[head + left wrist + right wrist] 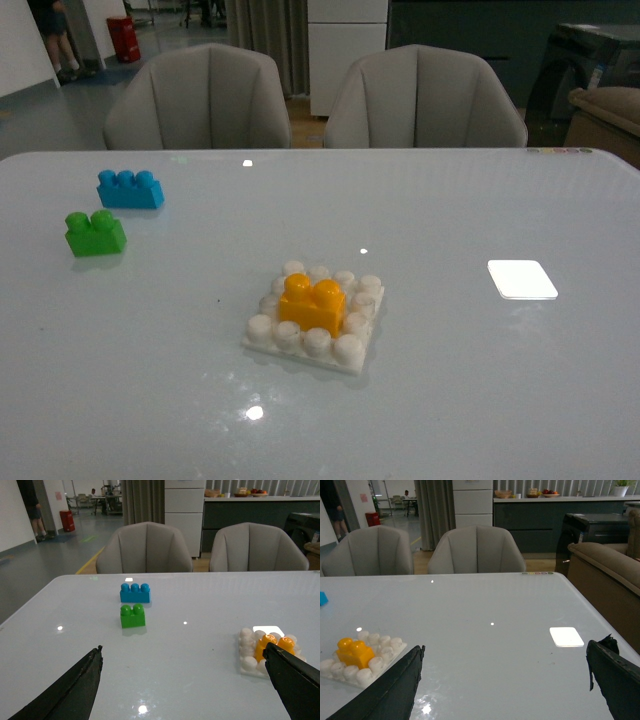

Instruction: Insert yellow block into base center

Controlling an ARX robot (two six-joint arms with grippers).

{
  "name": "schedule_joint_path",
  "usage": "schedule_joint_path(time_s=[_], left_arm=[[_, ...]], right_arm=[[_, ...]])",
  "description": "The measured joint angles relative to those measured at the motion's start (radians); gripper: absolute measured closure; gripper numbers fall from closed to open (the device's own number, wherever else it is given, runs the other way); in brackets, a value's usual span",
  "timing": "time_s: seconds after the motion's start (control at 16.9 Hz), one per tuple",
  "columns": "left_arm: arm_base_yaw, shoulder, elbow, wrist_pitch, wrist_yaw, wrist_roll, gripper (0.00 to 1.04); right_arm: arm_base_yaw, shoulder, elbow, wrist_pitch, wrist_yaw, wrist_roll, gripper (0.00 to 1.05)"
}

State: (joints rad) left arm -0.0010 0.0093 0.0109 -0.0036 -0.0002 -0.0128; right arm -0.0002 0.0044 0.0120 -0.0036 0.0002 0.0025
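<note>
The yellow block [312, 303] sits on the middle studs of the base [262, 332], long axis running nine to three; both arms' fingers [60, 692] [385, 690] are spread apart, empty; neither is clearly nearer.

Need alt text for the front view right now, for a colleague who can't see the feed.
A yellow block sits on the middle of a white studded base on a pale glossy table. A green brick and blue brick lie far left, a flat white rectangle right. No arms show.
</note>
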Motion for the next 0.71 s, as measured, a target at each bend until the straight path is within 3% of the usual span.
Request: schedule_joint_path(time_s=[0.71], left_arm=[[0.0,0.0,0.0,0.0,0.0,0.0,0.07]], right_arm=[[0.0,0.0,0.0,0.0,0.0,0.0,0.06]])
